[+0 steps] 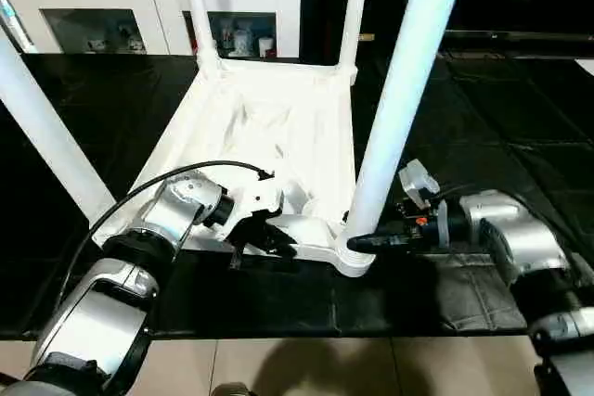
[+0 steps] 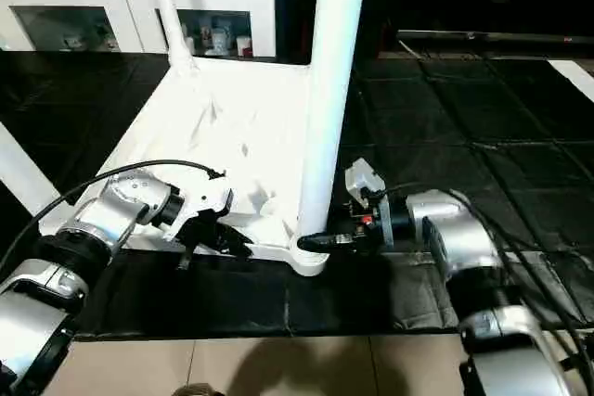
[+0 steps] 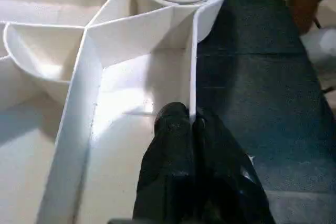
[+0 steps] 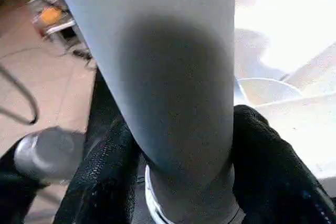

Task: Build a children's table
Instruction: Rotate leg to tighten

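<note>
Table top (image 1: pixel 278 127): smooth glossy white plastic, ribbed underside. Leg (image 1: pixel 399 90): same smooth plastic. Forearms (image 1: pixel 520 238): brushed silver metal. Floor mat (image 1: pixel 464 294): black, wrinkled, slight sheen.

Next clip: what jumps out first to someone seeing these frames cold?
The upside-down white table top on the black floor mat, legs pointing up. The right gripper clamps the near-right leg just above its corner socket, while the left gripper pinches the top's near edge rib.
</note>
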Controlling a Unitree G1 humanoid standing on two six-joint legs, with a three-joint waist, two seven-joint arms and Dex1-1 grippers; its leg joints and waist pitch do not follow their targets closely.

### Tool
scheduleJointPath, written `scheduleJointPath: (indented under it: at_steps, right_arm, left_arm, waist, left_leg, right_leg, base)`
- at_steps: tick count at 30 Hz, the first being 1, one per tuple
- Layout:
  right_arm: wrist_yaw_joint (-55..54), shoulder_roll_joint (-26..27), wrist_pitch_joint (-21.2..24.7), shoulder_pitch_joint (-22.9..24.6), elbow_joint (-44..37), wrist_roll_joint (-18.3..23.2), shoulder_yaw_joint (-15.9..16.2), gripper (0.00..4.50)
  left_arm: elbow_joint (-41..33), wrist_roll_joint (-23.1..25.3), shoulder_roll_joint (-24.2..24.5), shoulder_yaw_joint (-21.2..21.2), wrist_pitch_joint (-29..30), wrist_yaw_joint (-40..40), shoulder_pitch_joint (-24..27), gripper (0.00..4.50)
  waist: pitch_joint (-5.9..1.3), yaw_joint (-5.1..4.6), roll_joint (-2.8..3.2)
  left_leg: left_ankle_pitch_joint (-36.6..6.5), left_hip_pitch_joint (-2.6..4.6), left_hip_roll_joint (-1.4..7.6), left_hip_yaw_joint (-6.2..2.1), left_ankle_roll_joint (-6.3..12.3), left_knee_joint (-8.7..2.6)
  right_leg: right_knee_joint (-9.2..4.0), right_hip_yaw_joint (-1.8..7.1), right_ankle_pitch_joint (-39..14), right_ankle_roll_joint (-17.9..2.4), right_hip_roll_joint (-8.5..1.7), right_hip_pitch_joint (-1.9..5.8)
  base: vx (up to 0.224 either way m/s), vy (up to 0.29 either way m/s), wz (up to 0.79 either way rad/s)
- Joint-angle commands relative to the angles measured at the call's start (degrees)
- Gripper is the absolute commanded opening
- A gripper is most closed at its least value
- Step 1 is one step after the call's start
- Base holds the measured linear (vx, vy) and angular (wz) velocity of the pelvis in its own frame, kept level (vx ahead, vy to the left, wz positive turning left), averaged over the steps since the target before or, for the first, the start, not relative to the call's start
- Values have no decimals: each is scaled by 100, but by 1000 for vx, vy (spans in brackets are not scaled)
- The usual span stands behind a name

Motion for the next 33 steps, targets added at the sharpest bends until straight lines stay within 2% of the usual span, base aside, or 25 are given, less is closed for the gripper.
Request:
scheduleJointPath:
  at_steps: [1,2,3,5,6,7,8,9,11,13,16,17,18,19,22,24,27,30,31,33]
  right_arm:
    - [-721,281,150,30,9,-89,-2,212]
    - [-1364,474,197,22,65,-281,-18,210]
    - [-1627,557,240,13,85,-356,-23,208]
    - [-1995,729,344,-18,96,-393,-66,204]
    - [-2550,984,429,-103,159,-491,-110,204]
    - [-2629,1016,442,-119,174,-509,-116,202]
    - [-3090,1204,520,-218,264,-607,-150,202]
    - [-3367,1326,566,-287,325,-663,-176,201]
    - [-4056,1660,743,-487,471,-716,-279,200]
    - [-4559,1955,747,-668,578,-766,-325,198]
    - [-4540,2033,605,-715,593,-852,-223,198]
    - [-4522,2035,591,-713,589,-865,-205,232]
    - [-4445,2049,564,-697,575,-886,-174,232]
    - [-4440,2059,582,-686,579,-877,-196,265]
    - [-4415,2059,578,-655,572,-869,-217,278]
    - [-4466,2040,540,-596,537,-918,-229,306]
    - [-4414,1957,427,-537,501,-924,-258,326]
    - [-4208,1797,243,-469,443,-889,-312,360]
    - [-4036,1689,148,-415,372,-849,-326,366]
    - [-3755,1538,60,-344,270,-781,-346,390]
  left_arm:
    - [-21,-140,-309,158,263,382,-254,0]
    - [17,-127,-440,222,472,709,-338,0]
    - [33,-114,-497,246,564,856,-375,0]
    - [57,-113,-610,298,684,1107,-435,0]
    - [123,-145,-803,404,878,1520,-545,0]
    - [132,-150,-828,417,903,1573,-560,0]
    - [189,-178,-978,503,1054,1905,-648,0]
    - [230,-195,-1074,565,1158,2150,-708,0]
    - [321,-263,-1326,744,1401,2747,-863,0]
    - [336,-290,-1544,896,1572,3215,-971,0]
    - [285,-273,-1592,884,1574,3221,-955,0]
    - [279,-264,-1590,876,1569,3216,-950,0]
    - [260,-195,-1564,828,1540,3197,-922,0]
    - [252,-165,-1544,810,1533,3185,-905,0]
    - [249,-129,-1503,790,1515,3172,-879,0]
    - [232,-83,-1455,794,1512,3167,-843,0]
    - [200,-70,-1375,781,1462,3057,-800,0]
    - [178,-20,-1240,706,1219,2828,-730,0]
    - [175,-28,-1168,688,1126,2673,-693,0]
    - [187,-16,-1069,653,965,2498,-652,0]
  waist:
    - [-431,-45,-3]
    - [-428,-85,7]
    - [-409,-143,-9]
    - [-415,-190,-10]
    - [-413,-263,-14]
    - [-414,-310,-20]
    - [-421,-319,-13]
    - [-421,-369,-13]
    - [-428,-391,-22]
    - [-440,-415,-17]
    - [-456,-409,-29]
    - [-455,-407,-28]
    - [-459,-402,-55]
    - [-456,-398,-40]
    - [-439,-404,-25]
    - [-428,-407,-18]
    - [-427,-408,-18]
    - [-434,-413,-22]
    - [-441,-415,-41]
    - [-448,-391,-22]
  left_leg:
    - [-891,35,165,-14,290,-363]
    - [-934,15,155,-23,221,-371]
    - [-1038,33,136,-27,135,-385]
    - [-1025,9,111,-39,115,-388]
    - [-1013,10,94,-29,144,-377]
    - [-963,-2,75,-24,165,-365]
    - [-938,3,72,-22,176,-361]
    - [-861,-11,62,-25,167,-358]
    - [-825,-11,43,-13,195,-344]
    - [-717,-13,67,-21,238,-349]
    - [-582,-19,72,-18,356,-348]
    - [-557,-25,69,-11,417,-341]
    - [-504,-29,75,-7,466,-339]
    - [-475,-30,80,-11,496,-341]
    - [-600,-16,87,-8,497,-348]
    - [-710,-5,83,-9,443,-356]
    - [-731,-5,84,-11,412,-361]
    - [-713,-18,85,-16,435,-361]
    - [-670,-24,87,-11,467,-357]
    - [-638,-2,103,-7,542,-351]
  right_leg:
    - [-453,307,-1856,-826,-431,335]
    - [-442,305,-1905,-807,-430,353]
    - [-482,294,-2103,-739,-429,346]
    - [-492,280,-2226,-672,-438,392]
    - [-523,282,-2235,-657,-427,377]
    - [-522,278,-2220,-677,-422,381]
    - [-527,280,-2211,-680,-423,382]
    - [-510,278,-2165,-704,-413,376]
    - [-515,275,-2122,-703,-395,385]
    - [-489,288,-1870,-785,-398,383]
    - [-447,302,-1457,-905,-398,395]
    - [-438,309,-1329,-943,-396,401]
    - [-423,315,-1191,-987,-400,408]
    - [-404,317,-1109,-1030,-405,413]
    - [-428,315,-1243,-1037,-414,406]
    - [-464,311,-1521,-953,-419,405]
    - [-475,314,-1605,-895,-418,401]
    - [-463,317,-1498,-909,-419,411]
    - [-445,324,-1371,-936,-418,417]
    - [-430,328,-1205,-1009,-417,410]
  base:
    - [0,0,0]
    - [0,0,0]
    - [0,0,0]
    - [0,0,0]
    - [0,0,0]
    - [0,0,0]
    - [0,0,0]
    - [0,0,0]
    - [0,0,0]
    - [0,0,0]
    - [0,0,0]
    - [0,0,0]
    - [0,0,0]
    - [0,0,0]
    - [0,0,0]
    - [0,0,0]
    - [0,0,0]
    - [0,0,0]
    - [0,0,0]
    - [0,0,0]
